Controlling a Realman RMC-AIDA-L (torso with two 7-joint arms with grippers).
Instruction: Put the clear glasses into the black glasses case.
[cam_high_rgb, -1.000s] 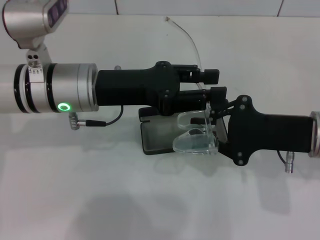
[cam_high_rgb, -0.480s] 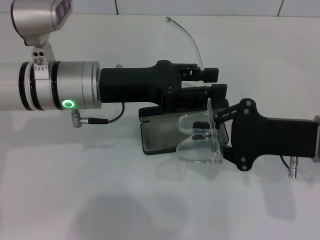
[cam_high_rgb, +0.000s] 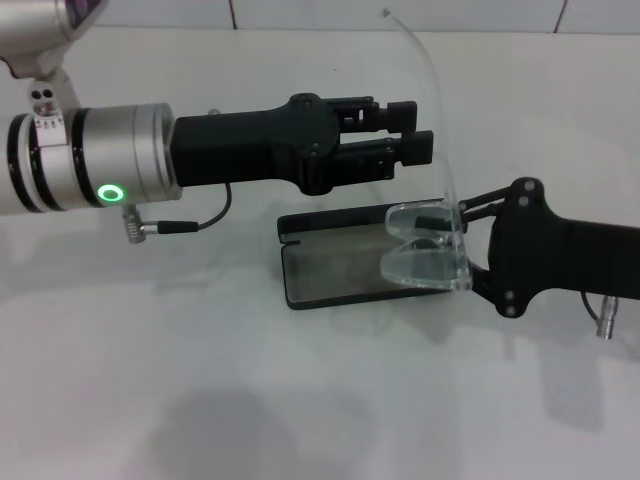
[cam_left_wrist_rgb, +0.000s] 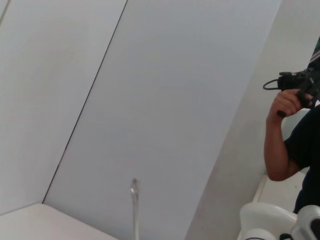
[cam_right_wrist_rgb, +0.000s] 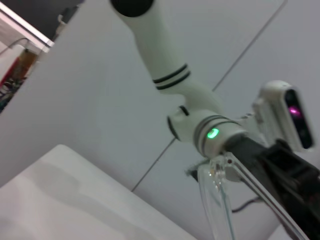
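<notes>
— What's different from a moment ago?

— The left gripper (cam_high_rgb: 415, 128) has pulled up and back from the black glasses case (cam_high_rgb: 340, 262), so the whole open tray shows now; before, that arm covered the case's far edge. The right gripper (cam_high_rgb: 462, 215) has slid outward along the case, carrying the clear glasses (cam_high_rgb: 428, 255) towards its right end.

— Where do the glasses sit?

— The lens hangs over the right end of the case, and one thin arm sweeps up past the left gripper's fingers (cam_high_rgb: 402, 107). The right wrist view shows the lens (cam_right_wrist_rgb: 214, 200) edge-on.

— And the jaws?

— The right one's are clamped on the glasses at the lens's far right corner. The left one's look part open with nothing between them, though the angle is poor, so I'd say probably.

— Room around the case?

— Bare white table (cam_high_rgb: 300, 400) on the near side and the left of the case. Beyond its far edge the left gripper hovers close, apart from it. A person (cam_left_wrist_rgb: 292, 145) stands off past the table.
</notes>
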